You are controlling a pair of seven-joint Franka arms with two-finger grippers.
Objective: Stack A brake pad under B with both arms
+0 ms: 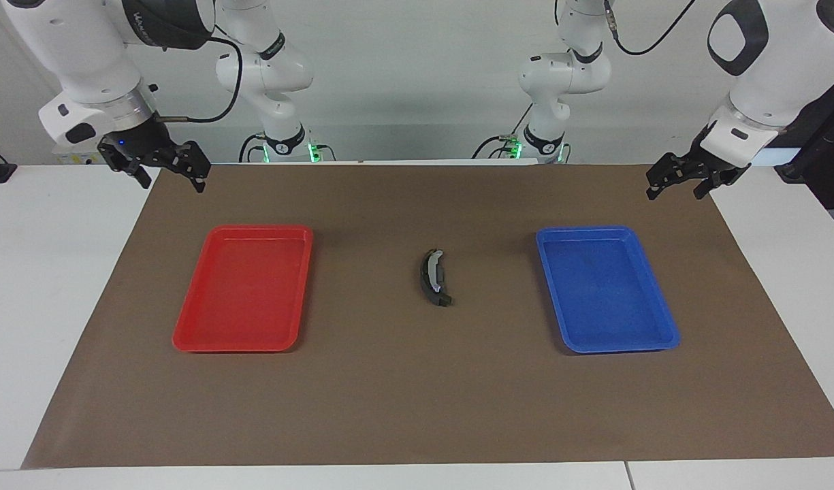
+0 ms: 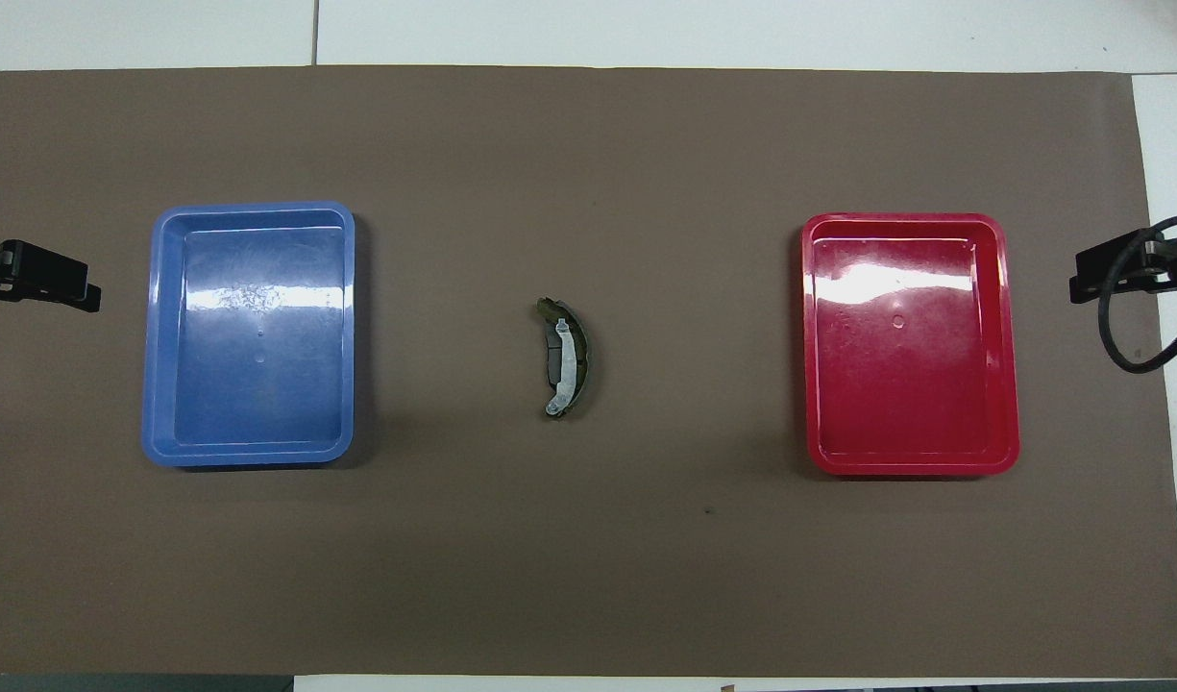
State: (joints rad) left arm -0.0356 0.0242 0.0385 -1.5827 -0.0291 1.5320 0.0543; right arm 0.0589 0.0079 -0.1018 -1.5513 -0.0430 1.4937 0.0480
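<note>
B (image 1: 430, 279), the long dark crescent with a silver strip, lies on the brown mat midway between the two trays. It also shows in the overhead view (image 2: 575, 358). The A brake pad (image 2: 552, 358), short and dark grey, lies under B and shows only along B's inner curve. My right gripper (image 1: 173, 182) hangs open and empty over the mat's edge by the red tray's end. My left gripper (image 1: 675, 192) hangs open and empty over the mat's edge by the blue tray's end. Both arms wait.
An empty red tray (image 1: 185, 333) lies toward the right arm's end of the table. An empty blue tray (image 1: 662, 327) lies toward the left arm's end. The brown mat (image 1: 417, 408) covers most of the white table.
</note>
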